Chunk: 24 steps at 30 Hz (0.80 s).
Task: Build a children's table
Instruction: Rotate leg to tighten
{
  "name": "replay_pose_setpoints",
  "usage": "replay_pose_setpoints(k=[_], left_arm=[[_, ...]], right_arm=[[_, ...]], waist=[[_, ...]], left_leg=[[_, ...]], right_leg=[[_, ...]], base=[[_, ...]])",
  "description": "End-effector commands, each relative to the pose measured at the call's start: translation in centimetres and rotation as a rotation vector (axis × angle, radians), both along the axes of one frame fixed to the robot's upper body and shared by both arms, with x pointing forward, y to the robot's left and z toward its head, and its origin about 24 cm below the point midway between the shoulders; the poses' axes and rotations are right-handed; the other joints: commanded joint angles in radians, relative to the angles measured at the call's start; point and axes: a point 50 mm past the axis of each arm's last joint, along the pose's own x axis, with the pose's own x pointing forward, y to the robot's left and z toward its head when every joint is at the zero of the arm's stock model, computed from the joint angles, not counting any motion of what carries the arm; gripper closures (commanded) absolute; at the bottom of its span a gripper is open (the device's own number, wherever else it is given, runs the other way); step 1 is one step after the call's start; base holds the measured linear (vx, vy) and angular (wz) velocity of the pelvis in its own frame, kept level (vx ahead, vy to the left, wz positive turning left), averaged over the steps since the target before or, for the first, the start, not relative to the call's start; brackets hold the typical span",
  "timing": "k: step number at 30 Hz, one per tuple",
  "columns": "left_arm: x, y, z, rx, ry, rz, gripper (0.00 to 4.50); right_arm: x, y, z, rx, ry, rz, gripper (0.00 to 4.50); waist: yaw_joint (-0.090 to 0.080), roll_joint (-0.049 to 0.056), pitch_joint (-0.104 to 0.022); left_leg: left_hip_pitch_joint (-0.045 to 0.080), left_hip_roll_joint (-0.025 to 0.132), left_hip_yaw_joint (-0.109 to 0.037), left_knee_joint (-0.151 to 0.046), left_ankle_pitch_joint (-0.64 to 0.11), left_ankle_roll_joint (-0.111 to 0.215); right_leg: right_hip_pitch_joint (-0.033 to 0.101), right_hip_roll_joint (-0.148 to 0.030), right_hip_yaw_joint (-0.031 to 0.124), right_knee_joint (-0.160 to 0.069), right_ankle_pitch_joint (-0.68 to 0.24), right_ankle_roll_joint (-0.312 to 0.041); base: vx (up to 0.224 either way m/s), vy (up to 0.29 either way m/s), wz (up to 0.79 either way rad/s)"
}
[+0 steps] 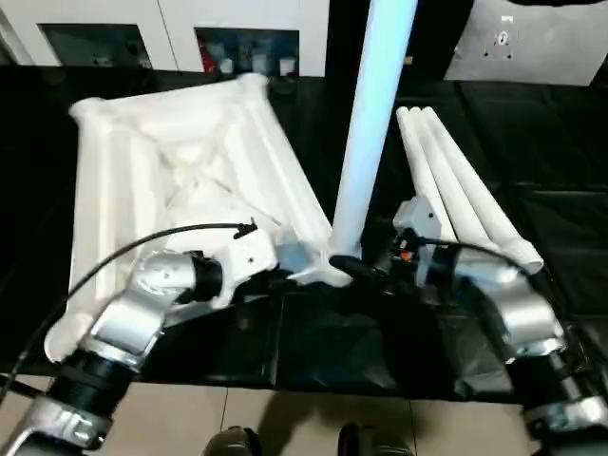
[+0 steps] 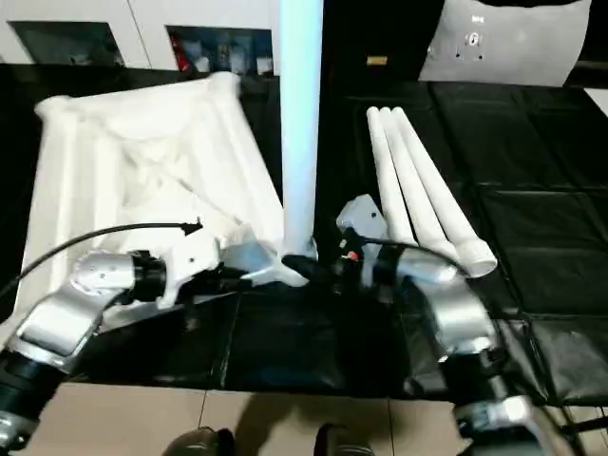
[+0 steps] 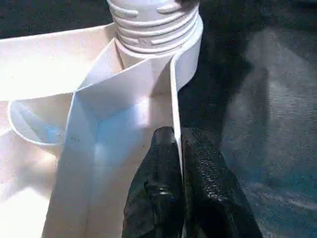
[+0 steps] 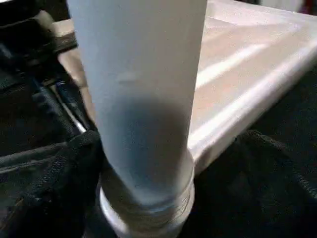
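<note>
Standing one leg point(image 1: 366, 133) in the upturned table top's point(image 1: 180, 171) near corner socket at frame centre.
Three spare legs point(image 1: 456, 180) lie right; left pincer point(image 3: 179, 163) is clamped on the top's rim, right pincer point(image 1: 366, 271) spread apart around the leg's base.

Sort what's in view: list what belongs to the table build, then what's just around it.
Part of the build:
- table top, underside up
- upright leg standing in the near corner socket
- three spare legs lying side by side
- left gripper, jaws pinched on the top's rim
- right gripper at the leg's base

Just around:
- black cloth
- cabinets behind
</note>
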Motion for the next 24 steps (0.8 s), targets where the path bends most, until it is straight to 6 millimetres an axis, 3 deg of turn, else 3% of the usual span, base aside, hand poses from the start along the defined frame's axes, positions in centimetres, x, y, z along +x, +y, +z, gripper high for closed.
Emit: replay_pose_setpoints(k=[1,6,19,24], left_arm=[[-0.24,-0.60,0.05,0.039,0.002,-0.125,4.50],[-0.15,-0.28,-0.05,0.081,0.005,-0.190,4.50],[-0.02,0.01,-0.13,0.091,0.010,-0.236,4.50],[-0.10,0.11,-0.16,0.087,0.014,-0.231,4.50]], right_arm=[[-0.20,0.07,-0.31,-0.045,0.017,0.077,0.08],[-0.20,0.21,-0.53,-0.067,0.040,0.140,0.33],[-0.15,0.48,-0.65,-0.066,0.061,0.198,1.57],[-0.42,0.72,-0.88,-0.058,0.067,0.206,1.74]], waist=[[-0.002,0.000,-0.075],[0.002,-0.002,-0.077],[0.005,-0.003,-0.077],[0.005,-0.003,-0.076]], left_leg=[[0.009,0.060,-0.015,-0.062,-0.057,0.129],[0.006,0.060,-0.014,-0.059,-0.037,0.139],[0.006,0.063,-0.014,-0.059,-0.035,0.133],[0.005,0.062,-0.014,-0.060,-0.040,0.129]], right_leg=[[0.066,-0.083,0.054,-0.058,-0.041,-0.281],[0.067,-0.084,0.052,-0.053,-0.012,-0.287],[0.067,-0.084,0.051,-0.051,-0.019,-0.291],[0.068,-0.085,0.051,-0.051,-0.029,-0.290]], base=[[0.000,0.000,0.00],[0.000,0.000,0.00],[0.000,0.000,0.00],[0.000,0.000,0.00]])
